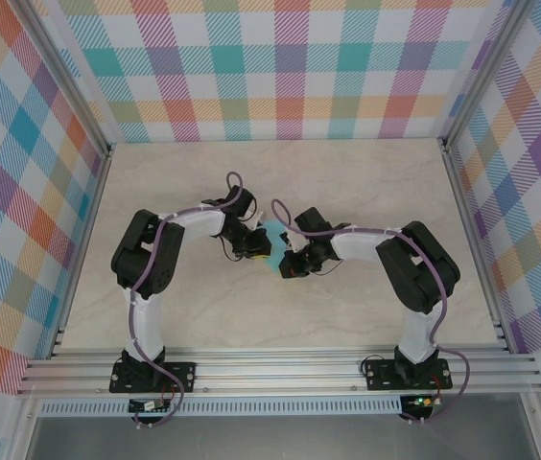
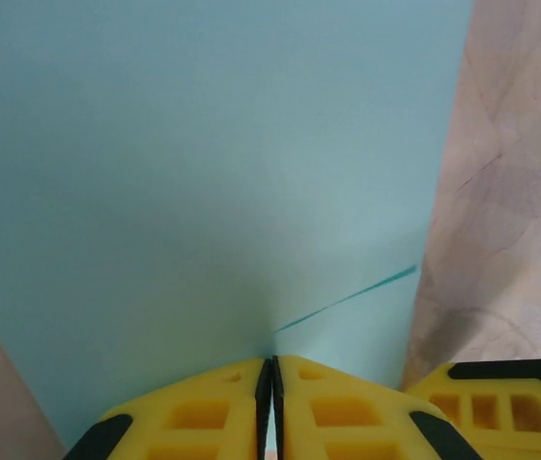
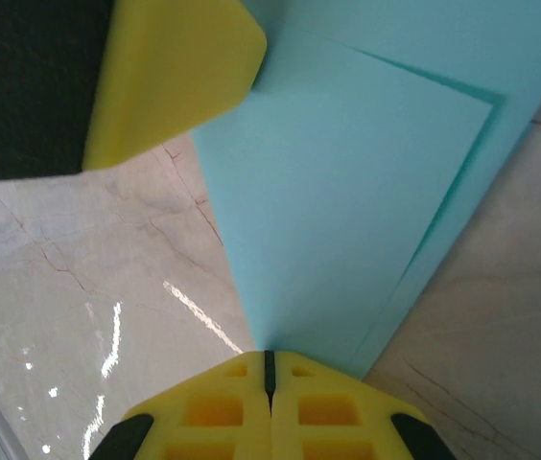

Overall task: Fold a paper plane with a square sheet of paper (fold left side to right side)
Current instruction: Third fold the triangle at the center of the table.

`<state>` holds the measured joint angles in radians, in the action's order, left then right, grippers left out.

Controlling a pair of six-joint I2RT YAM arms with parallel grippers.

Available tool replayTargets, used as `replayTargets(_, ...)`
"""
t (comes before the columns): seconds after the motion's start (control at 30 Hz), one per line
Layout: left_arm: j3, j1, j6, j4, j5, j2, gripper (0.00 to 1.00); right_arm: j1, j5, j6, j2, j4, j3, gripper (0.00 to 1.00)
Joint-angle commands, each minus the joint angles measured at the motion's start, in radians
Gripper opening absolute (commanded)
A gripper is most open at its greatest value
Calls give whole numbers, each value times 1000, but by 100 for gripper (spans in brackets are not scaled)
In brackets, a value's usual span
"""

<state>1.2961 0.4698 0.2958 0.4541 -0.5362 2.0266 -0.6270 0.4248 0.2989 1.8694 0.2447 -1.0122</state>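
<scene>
Turquoise paper sheet (image 2: 203, 172), at mid-table, is pinched by both arms: left gripper (image 2: 271, 379) clamped shut on it at nine o'clock, right gripper (image 3: 270, 369) likewise at four o'clock. Overlapping layers suggest folding is under way; no dart shape yet, so most creases apparently remain.

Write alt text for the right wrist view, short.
The yellow right gripper, shut at bottom centre, pinches folded turquoise paper that fans up and to the right, its layered edges showing. The left gripper, yellow and black, meets the paper at top left, and a pale marbled table lies beneath.
</scene>
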Motion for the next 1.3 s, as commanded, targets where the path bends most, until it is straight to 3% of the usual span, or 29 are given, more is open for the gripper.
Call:
replayTargets(0.0,32,1,2,36,81,43,12,13,-81,-23,41,149,36,0)
replayTargets(0.3,32,0,-12,66,130,68,12,13,-71,-26,11,189,93,0)
replayTargets(1.07,49,0,-24,73,119,69,12,13,-58,0,-63,238,167,0)
replayTargets(1.27,82,-3,-17,80,54,34,21,23,-80,8,-148,239,157,0)
